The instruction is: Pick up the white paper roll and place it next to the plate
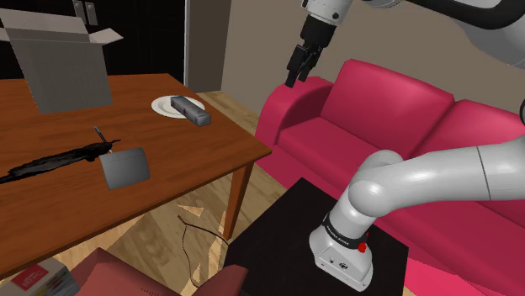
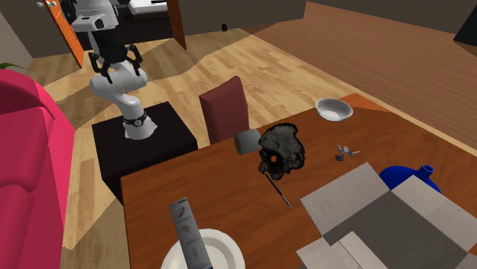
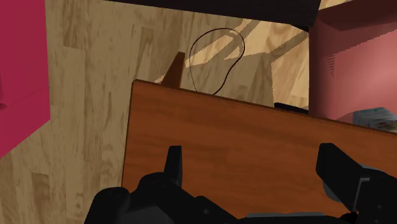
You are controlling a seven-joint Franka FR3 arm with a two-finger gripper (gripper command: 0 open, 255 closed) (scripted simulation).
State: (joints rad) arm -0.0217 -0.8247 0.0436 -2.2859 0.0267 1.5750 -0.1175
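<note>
My gripper hangs high above the wooden table's edge, fingers spread wide, empty and touching nothing, so I judge I am in the approach with the pick not yet begun. The paper roll, drawn grey, sits on the table just beside a black crumpled thing, well apart from the plate. Next I must travel across over the roll, descend, and straddle it before closing.

no words or numbers can be read. the flat pack on the plate, well apart from the gripper, bears small red and dark marks, too small to make out.
</note>
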